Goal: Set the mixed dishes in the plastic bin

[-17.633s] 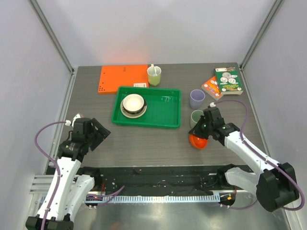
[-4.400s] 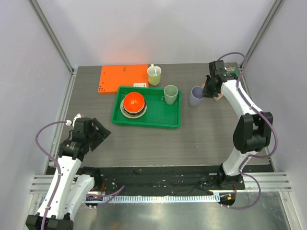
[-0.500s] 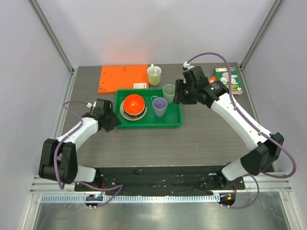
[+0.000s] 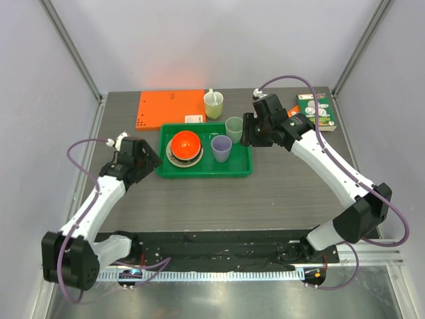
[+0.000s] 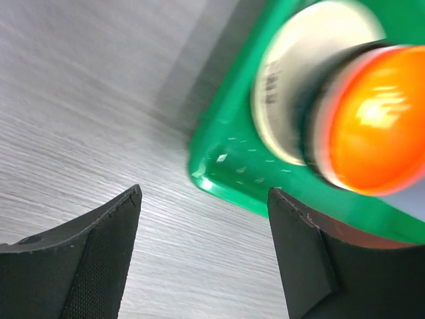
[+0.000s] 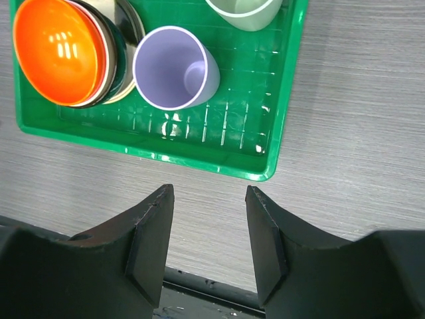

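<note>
The green plastic bin [image 4: 234,163] lies mid-table. Inside it an orange-red bowl [image 4: 185,141] tops a stack with a cream plate [image 5: 282,93] at the bottom. To its right stands the lavender cup [image 4: 221,148], and the sage-green cup [image 4: 234,129] fills the far right corner. My left gripper [image 4: 150,160] hovers open just off the bin's left edge, nothing between its fingers; the left wrist view shows the bin's corner [image 5: 211,174] ahead of the left gripper [image 5: 202,194]. By the bin's right edge my right gripper [image 4: 246,133] stands open and empty. The right wrist view looks down past the right gripper [image 6: 207,197] onto the lavender cup [image 6: 176,75], the orange-red bowl [image 6: 58,50] and the bin's rim [image 6: 199,163].
A flat orange board [image 4: 170,108] lies behind the bin on the left. A yellow-green cup with a spoon [image 4: 213,105] stands beside it. Printed boxes [image 4: 316,111] sit at the far right corner. Metal frame rails border the table.
My left gripper has drawn back a little from the bin's left corner and its jaws have widened. The right gripper has risen and opened partway, and the orange-red bowl and the two cups have moved from the table into the bin.
</note>
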Robot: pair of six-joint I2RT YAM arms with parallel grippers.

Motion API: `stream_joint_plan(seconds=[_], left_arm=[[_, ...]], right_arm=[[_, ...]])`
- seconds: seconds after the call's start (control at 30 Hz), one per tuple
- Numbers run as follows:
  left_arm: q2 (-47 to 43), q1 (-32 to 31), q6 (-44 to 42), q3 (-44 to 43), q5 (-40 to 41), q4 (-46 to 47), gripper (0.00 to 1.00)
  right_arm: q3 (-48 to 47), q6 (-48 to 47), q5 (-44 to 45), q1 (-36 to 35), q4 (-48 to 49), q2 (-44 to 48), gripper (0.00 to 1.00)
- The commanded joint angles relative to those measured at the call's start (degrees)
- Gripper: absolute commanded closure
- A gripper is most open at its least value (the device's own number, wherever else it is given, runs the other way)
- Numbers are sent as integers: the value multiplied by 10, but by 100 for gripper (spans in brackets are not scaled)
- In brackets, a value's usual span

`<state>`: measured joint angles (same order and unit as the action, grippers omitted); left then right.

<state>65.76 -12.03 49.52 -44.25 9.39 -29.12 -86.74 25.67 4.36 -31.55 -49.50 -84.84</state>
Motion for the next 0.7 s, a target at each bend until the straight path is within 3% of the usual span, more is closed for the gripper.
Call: stream_joint_plan(seconds=[0.0,0.1,0.23,0.4,0.53,0.67], left_arm=[[-71,-3,-19,-72,6,-23,23],[-84,-3,-26,-134,-9,-87,22],[-118,-4,-32,-164,-31,-153,21],[-197,-3,-3,-97,-15,-171,20],[-259,-3,11,-49,-24,-167,20],[-286,-3,3,-58,-18,-173,20]], right_arm=[[10,-3,7,8,24,27,47],[32,-3,-14,32,50,53,48],[133,38,-57,99,176,131,48],[213,104,-98,184,231,171,48],[226,120,-115,187,218,166,47],[240,125,-74,187,219,207,47]])
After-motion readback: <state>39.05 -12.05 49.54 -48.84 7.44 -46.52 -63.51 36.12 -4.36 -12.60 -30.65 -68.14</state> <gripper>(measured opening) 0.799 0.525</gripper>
